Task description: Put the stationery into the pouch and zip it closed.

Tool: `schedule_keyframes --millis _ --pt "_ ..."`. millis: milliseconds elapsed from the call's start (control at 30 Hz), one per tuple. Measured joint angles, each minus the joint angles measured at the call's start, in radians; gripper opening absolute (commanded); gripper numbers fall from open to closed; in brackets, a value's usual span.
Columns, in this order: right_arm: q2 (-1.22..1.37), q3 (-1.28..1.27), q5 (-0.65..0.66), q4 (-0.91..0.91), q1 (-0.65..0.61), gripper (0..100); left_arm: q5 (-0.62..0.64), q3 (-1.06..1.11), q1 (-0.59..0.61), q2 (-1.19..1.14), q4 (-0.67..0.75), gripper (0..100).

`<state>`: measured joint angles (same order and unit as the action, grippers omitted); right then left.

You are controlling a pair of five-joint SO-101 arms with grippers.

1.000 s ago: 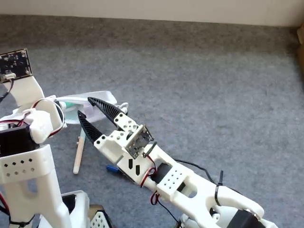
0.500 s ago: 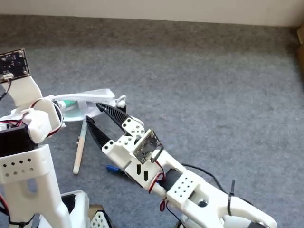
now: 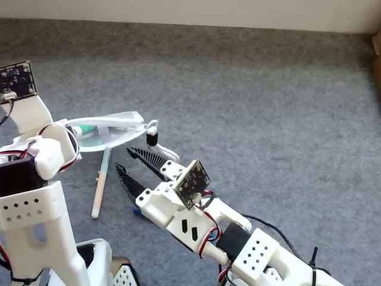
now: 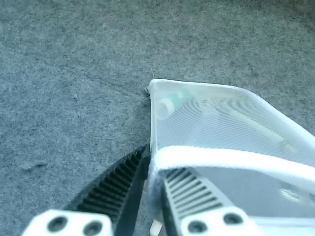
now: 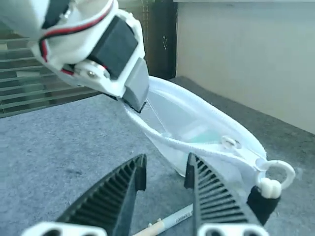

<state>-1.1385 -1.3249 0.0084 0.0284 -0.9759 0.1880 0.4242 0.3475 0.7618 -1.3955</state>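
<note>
Right arm (image 3: 238, 238) is stretching in low from the near edge and pointing far-left. Right jaws are standing apart over the grey surface (image 3: 268, 107), gripping nothing. A small blue item (image 3: 138, 210) is peeking out beside that arm; can't tell what it is.

Left arm (image 3: 36, 179) is standing upright at near left, with the left jaws clenching the pouch (image 3: 110, 132) by its rim. A pen (image 3: 100, 183) is lying on the surface in front of the pouch, its far end reaching the pouch's edge. The pouch is gaping open with a green item (image 3: 89, 131) inside. The zip pull (image 3: 152, 136) is sitting at its right end, just past the right jaw tips.

Left wrist view is adding the clamp detail: the rim is pinched between the ridged pads (image 4: 189, 187). Right wrist view is adding the white ring (image 5: 280, 172) on the zip pull.
</note>
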Motion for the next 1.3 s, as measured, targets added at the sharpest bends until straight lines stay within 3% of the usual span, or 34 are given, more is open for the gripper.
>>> schedule_keyframes --millis 367,633,900,1167,1300 --pt "-0.009 0.21 -0.006 -0.506 -0.006 12.7 0.0 0.009 0.0 0.0 0.003 1" --pt "-0.015 0.23 -0.006 -0.844 -0.006 13.0 0.0 0.009 0.0 0.0 0.003 1" --pt "-0.009 0.232 -0.006 -0.875 -0.011 13.1 0.0 0.009 0.0 0.0 0.003 1" --pt "0.23 0.232 -0.006 -0.867 -0.011 13.1 0.0 0.009 0.002 0.0 0.003 1" --pt "0.322 0.232 -0.006 -0.781 -0.011 13.1 0.035 0.009 0.044 0.0 0.003 1"
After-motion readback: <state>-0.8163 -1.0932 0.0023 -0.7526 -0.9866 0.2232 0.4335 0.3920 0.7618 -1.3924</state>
